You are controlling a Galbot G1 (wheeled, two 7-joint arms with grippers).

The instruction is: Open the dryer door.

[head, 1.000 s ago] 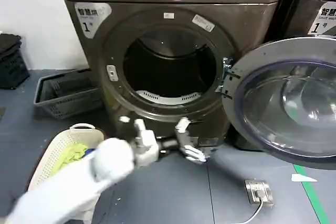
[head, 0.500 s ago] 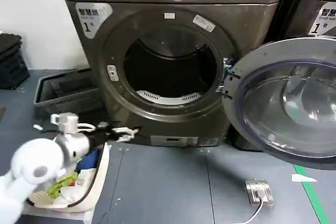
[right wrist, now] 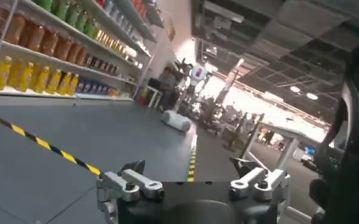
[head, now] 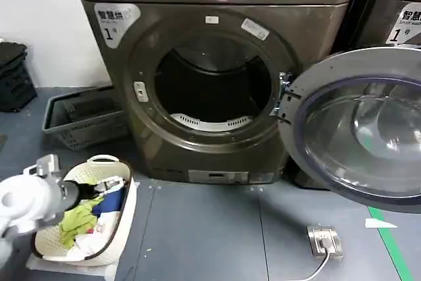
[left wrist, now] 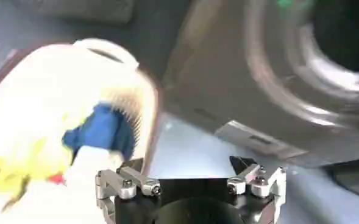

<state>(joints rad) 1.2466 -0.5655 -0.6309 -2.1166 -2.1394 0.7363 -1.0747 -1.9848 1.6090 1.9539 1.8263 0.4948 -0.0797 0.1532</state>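
The dryer door (head: 358, 126), a chrome-rimmed porthole with a dark glass bowl, stands swung wide open to the right on its hinge (head: 283, 100). The brown-grey dryer (head: 316, 27) shows its dark drum opening (head: 212, 87). My left gripper (head: 105, 185) hangs low at the left over a white laundry basket (head: 125, 218), well away from the door. In the left wrist view the left gripper (left wrist: 188, 167) is open and holds nothing, with the dryer front (left wrist: 228, 79) beyond. My right gripper (right wrist: 188, 165) is open too, facing away into the room.
A grey plastic basket (head: 82, 120) stands left of the dryer and a black crate (head: 13, 80) lies farther left. A darker machine (head: 395, 4) stands behind the open door. A floor socket with cable (head: 324, 240) and green tape (head: 393, 248) lie at the lower right.
My left arm has drawn back from in front of the dryer's lower panel, leftward and down to over the laundry basket. The door has not moved.
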